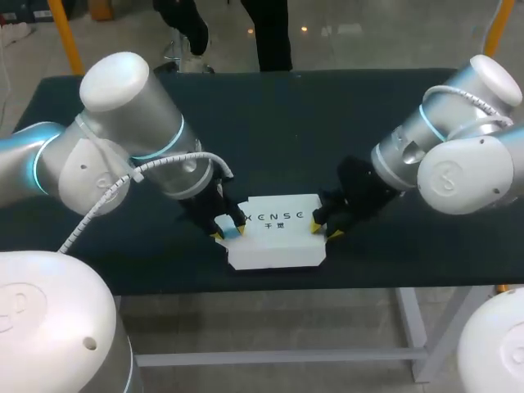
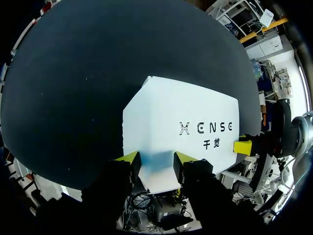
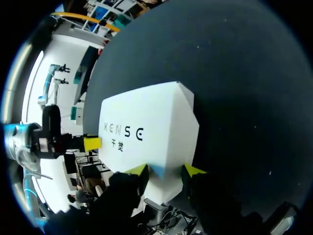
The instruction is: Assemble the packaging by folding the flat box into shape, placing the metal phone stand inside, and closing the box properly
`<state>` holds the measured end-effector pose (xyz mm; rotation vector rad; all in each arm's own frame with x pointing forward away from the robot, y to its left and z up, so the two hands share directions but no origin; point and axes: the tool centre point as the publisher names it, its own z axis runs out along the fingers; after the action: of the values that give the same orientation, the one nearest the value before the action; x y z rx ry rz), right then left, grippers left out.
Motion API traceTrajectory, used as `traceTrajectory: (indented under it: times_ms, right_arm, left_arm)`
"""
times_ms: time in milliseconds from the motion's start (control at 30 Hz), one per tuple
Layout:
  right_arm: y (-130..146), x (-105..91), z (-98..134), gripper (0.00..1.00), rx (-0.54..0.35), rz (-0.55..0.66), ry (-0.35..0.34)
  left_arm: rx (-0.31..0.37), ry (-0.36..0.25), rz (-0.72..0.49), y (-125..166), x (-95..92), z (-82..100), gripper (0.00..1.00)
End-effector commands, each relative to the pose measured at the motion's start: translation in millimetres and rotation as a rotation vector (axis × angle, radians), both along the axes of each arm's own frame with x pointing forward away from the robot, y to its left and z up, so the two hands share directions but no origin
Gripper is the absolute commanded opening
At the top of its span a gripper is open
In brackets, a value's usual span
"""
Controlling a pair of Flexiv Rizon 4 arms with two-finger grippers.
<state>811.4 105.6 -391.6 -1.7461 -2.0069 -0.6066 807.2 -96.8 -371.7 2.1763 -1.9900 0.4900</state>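
though apart, grippers [image 2: 157, 159] [image 3: 164, 171] tight on box [image 1: 277, 241]

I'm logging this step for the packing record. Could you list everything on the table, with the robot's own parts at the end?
table: one, dark, spans the middle of the head view.
box: one, white with dark print, printed face up, near the table's front edge, between the two pincers.
left arm: one, silver-white with a lit cyan ring, comes in from the left.
right arm: one, silver-white with a lit cyan ring, comes in from the right.
left pincer: one, black with yellow tips, at the box's left end.
right pincer: one, black with yellow tips, at the box's right end.
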Motion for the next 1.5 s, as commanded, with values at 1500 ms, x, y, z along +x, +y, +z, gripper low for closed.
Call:
traceTrajectory:
  times_ms: [1500]
  right_arm:
    - [7,-3.0,-3,0.49,0.065,0.001,-0.052]
  left_arm:
    - [-0.094,-0.12,0.026,-7,-6.9,-7.1,0.49]
